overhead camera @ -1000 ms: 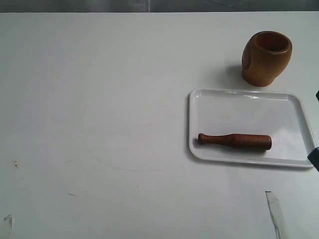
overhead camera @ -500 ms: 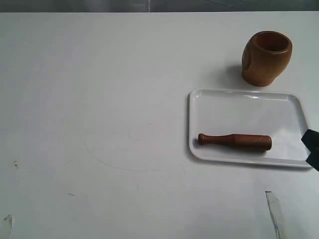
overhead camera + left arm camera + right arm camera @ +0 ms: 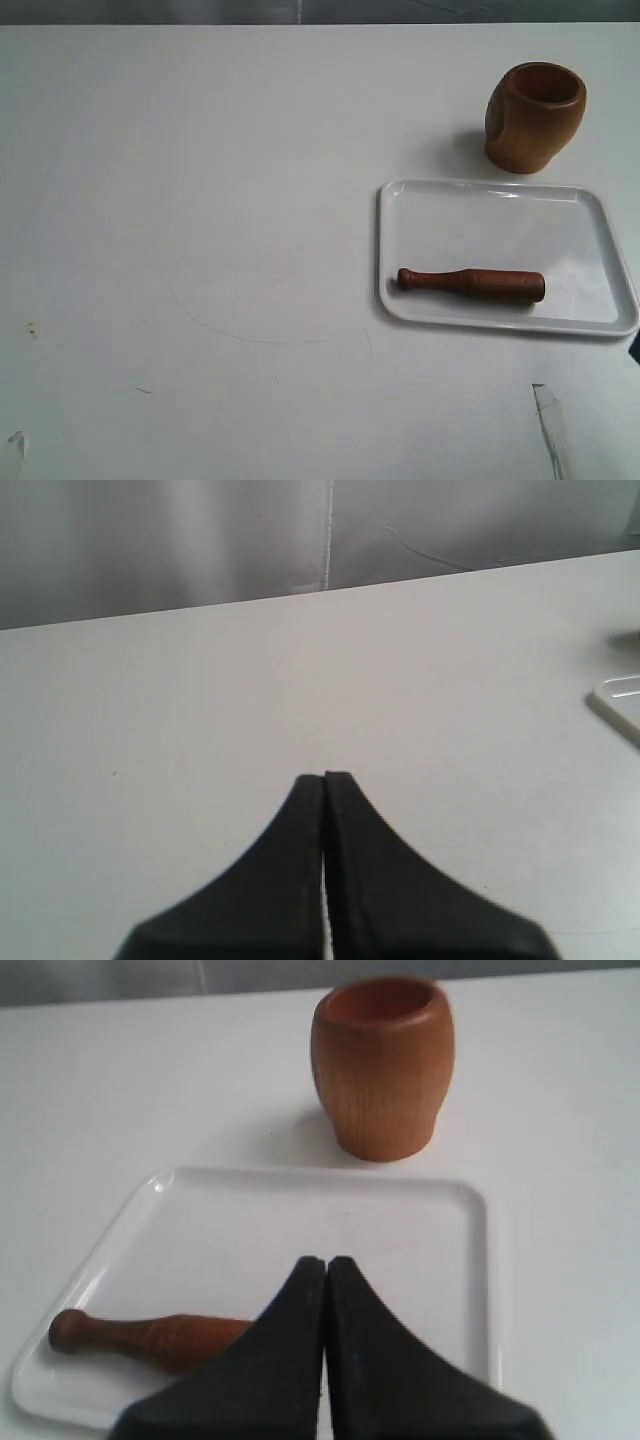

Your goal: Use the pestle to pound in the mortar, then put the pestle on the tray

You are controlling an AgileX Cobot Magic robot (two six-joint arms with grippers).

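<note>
Thick end of the pestle (image 3: pixel 140 1335) is lost behind the right gripper (image 3: pixel 326 1262), jaws pressed together, and in the left wrist view only a corner of the tray (image 3: pixel 622 702) peeks in, edge-cropped.

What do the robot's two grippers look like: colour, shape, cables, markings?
The left gripper and the right gripper look alike: each is a pair of matte black wedges, broad at the base and curving in to a narrow blunt tip. No cables or markings show. The arms are out of view.
</note>
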